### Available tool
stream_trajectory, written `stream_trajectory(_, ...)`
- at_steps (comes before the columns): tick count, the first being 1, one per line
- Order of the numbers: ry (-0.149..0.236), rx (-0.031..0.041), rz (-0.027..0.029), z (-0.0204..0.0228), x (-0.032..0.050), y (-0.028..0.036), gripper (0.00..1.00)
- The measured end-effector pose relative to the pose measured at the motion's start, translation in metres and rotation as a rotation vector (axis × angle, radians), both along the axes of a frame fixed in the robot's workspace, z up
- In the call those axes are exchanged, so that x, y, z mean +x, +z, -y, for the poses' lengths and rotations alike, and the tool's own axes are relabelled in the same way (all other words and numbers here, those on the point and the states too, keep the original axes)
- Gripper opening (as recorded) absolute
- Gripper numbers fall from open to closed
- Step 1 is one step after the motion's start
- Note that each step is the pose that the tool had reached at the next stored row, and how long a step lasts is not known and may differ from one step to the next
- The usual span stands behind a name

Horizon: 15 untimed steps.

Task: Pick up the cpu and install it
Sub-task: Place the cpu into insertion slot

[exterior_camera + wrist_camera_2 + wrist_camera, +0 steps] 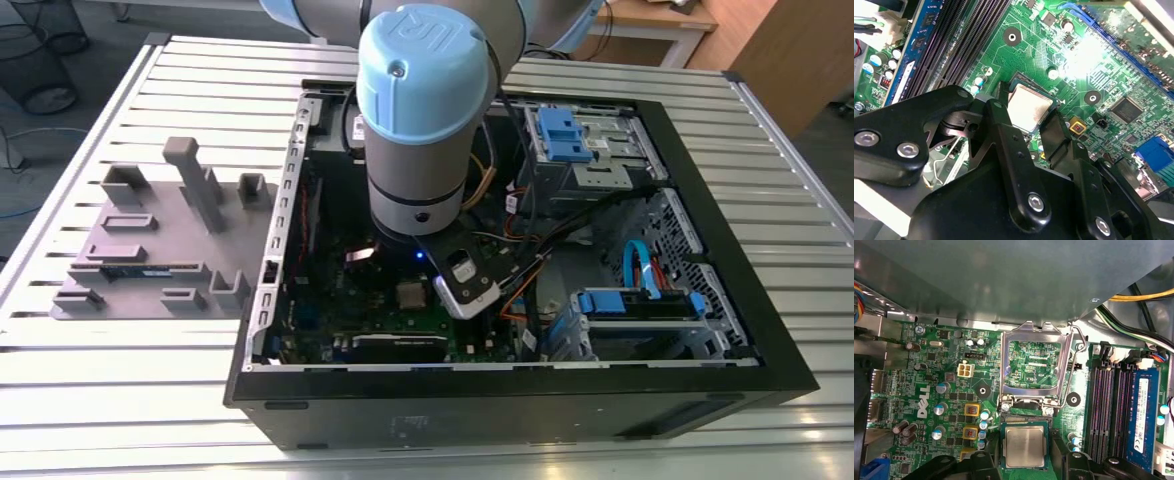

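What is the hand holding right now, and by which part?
The cpu. The hand appears to pinch it by two opposite edges, low over the motherboard.

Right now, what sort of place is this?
Probably a lab or workshop bench for computer assembly: an open computer case lies on a slatted metal table, a grey tray beside it, and a robot arm reaches into the case.

Grey arm [416,190], light-blue joint cap [424,70], black gripper [1026,117], silver screws [1036,202]
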<state>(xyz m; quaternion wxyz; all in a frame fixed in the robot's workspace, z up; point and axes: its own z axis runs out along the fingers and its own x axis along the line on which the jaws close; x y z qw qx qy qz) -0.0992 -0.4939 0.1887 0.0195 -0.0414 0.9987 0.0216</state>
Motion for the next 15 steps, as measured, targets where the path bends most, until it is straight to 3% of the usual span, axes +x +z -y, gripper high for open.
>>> stream_trajectory(4, 0.0, -0.0005, -0.0002, 0.0, -0.0001, 0.0, 0.51)
stream_trajectory(5, 0.0, -0.0006, -0.0001, 0.0, -0.0001, 0.0, 0.47)
stream_trajectory(15, 0.0, 0.0006, 0.0009, -0.0002, 0.0001, 0.0011, 0.47)
